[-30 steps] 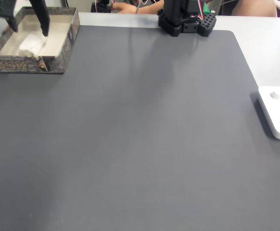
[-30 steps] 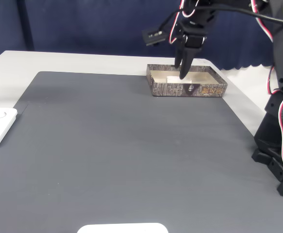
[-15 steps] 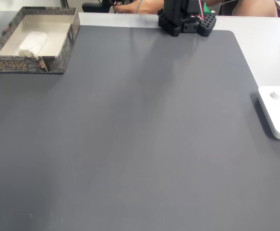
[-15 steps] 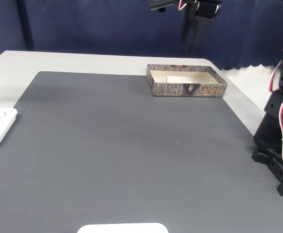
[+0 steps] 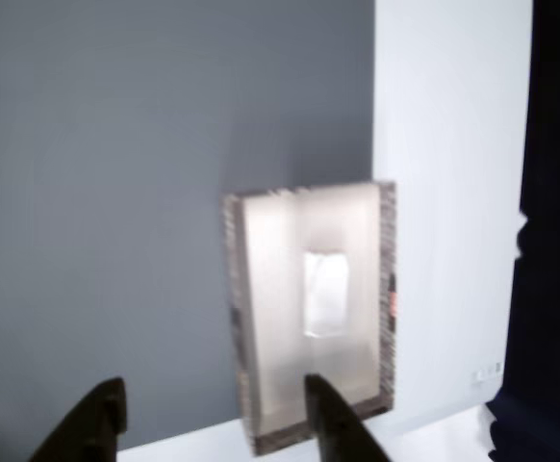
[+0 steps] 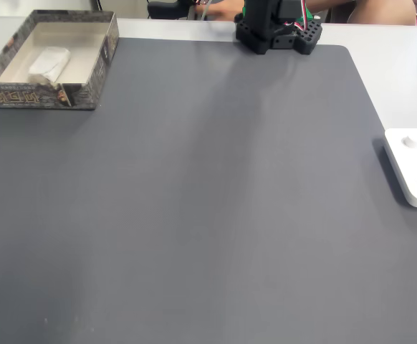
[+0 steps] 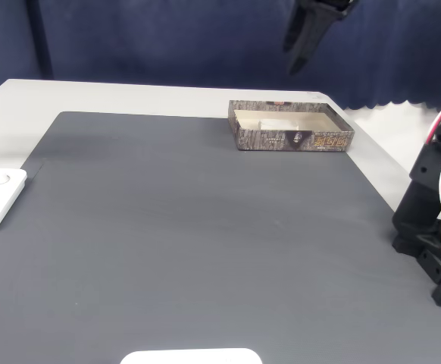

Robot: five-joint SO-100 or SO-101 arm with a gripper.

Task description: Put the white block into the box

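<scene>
The end effector [image 5: 213, 416] was seen in the other view with its two dark fingers [image 5: 95, 423] spread well apart and nothing held between them. In a fixed view it hung high above the box, its tips [image 7: 302, 42] pointing down and clear of the rim.

From the end effector, the block [image 5: 325, 294] lay straight ahead and below, inside the box [image 5: 237, 318], with open air between. The block's long axis was seen to run along the box's long side in the other view; in a fixed view the block [image 6: 49, 63] lay slightly slanted on the pale floor, nearer the left wall than the right. In the fixed view from the bench's side it showed as a pale sliver [image 7: 279, 123] behind the front wall. The block was judged to be already in place, so that no further grasp was called for; only a retreat of the one arm toward its base [image 6: 276, 29] seemed left.

The box [image 6: 94, 68] stood at the mat's far left corner in the other fixed view. Patterned print was seen on its outer wall [image 7: 292, 141], including an emblem and some gold characters, but nothing could be read. No brand was made out on the white device [image 6: 413, 168] at the mat's right edge.
</scene>
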